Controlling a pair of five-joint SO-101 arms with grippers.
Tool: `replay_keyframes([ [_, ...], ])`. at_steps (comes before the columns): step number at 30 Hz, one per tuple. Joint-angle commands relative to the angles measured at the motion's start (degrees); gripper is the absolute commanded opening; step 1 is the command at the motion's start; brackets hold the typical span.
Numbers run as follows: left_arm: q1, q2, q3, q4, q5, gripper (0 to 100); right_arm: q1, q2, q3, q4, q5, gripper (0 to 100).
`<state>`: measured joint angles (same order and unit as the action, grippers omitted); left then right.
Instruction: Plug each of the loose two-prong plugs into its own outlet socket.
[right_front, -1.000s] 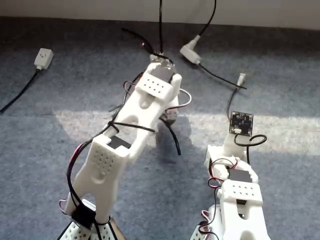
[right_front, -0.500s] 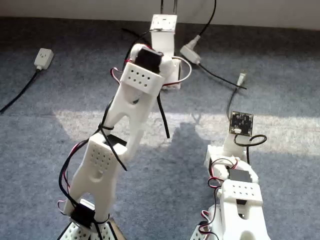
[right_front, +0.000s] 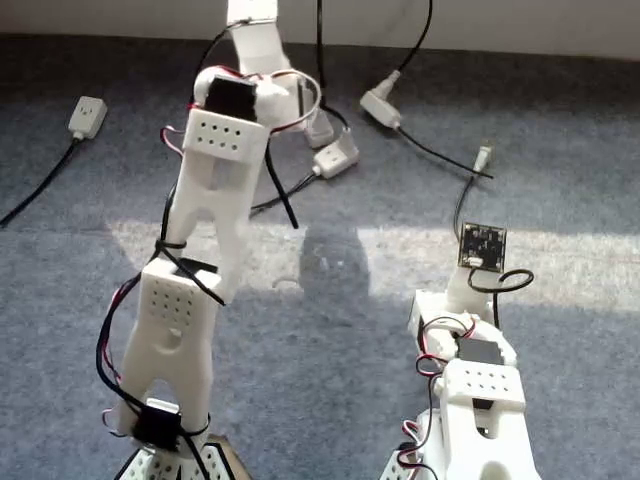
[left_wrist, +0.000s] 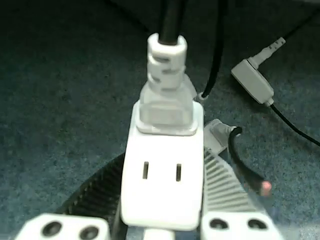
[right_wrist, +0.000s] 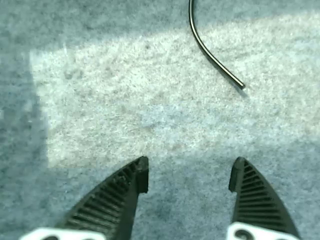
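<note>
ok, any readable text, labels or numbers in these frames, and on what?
None can be read in any view.
outlet block: two slots on its face, no print visible.
plug seated in its end: no marking visible.
circuit board on an arm: anything on it is too small to read.
corded socket at the far side of the carpet: too small to tell.

A white socket block (left_wrist: 161, 185) with two empty slots sat clamped in the left tool (left_wrist: 165, 150), a pale plug (left_wrist: 166, 102) seated in its far end, while a white socket block with an angled plug (left_wrist: 252, 82) already in it lay on the carpet (left_wrist: 60, 100) nearby.
</note>
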<state>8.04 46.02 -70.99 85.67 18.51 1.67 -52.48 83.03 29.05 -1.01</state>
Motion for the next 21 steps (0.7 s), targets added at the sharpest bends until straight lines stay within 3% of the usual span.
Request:
replay_keyframes([
  [1, -5.8, 3.3, 3.7, -8.4, -6.3, 1, 0.4, 0.0, -0.2, -0.9, -0.3, 26.5],
  [6, -9.1, 12.5, 4.4, -14.9, -12.6, 1, 0.4, 0.0, -0.2, -0.9, -0.3, 26.5],
  [11, -9.9, 16.3, 2.2, -15.4, -14.7, 2, 0.4, 0.0, -0.2, -0.9, -0.3, 26.5],
  [17, -11.0, 16.2, -1.0, -11.6, -14.4, 27, 0.4, 0.0, -0.2, -1.0, -0.3, 26.5],
  [21, -13.2, 16.3, -3.6, -10.5, -14.4, 31, 0.4, 0.0, -0.2, -1.0, -0.3, 26.5],
])
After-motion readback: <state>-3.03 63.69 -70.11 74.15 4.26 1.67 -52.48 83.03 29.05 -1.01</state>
